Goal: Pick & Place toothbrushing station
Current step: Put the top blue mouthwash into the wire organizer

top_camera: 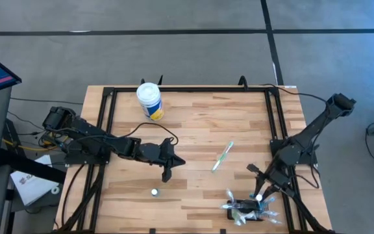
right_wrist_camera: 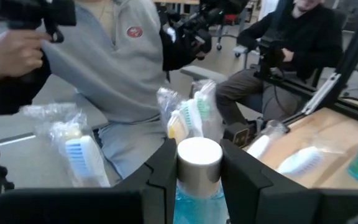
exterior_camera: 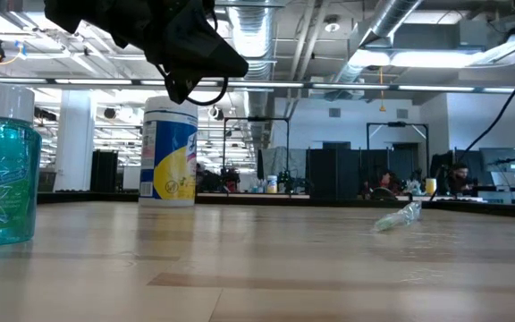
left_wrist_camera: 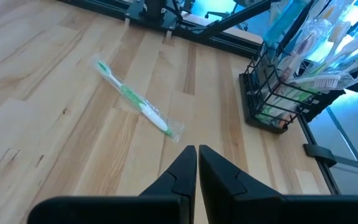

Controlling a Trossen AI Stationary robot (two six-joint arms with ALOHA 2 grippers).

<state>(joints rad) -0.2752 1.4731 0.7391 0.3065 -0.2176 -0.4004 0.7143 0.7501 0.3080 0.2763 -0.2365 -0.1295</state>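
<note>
Up front at the right corner, got the toothbrushing station (left_wrist_camera: pixel 269 118): black wire rack, crammed with crinkly plastic-wrapped brushes. Right there too, the right gripper (right_wrist_camera: pixel 199 163), pinching the round white cap of a clear teal bottle (exterior_camera: pixel 3 179). Mid-table, the left gripper (left_wrist_camera: pixel 196 163), fingers pressed together over the butcher-block table (top_camera: pixel 193 123). Further out, a green toothbrush (left_wrist_camera: pixel 135 99) in clear wrap, then a white-lidded yellow-and-blue tub (top_camera: pixel 150 101). Can't read either label.
</note>
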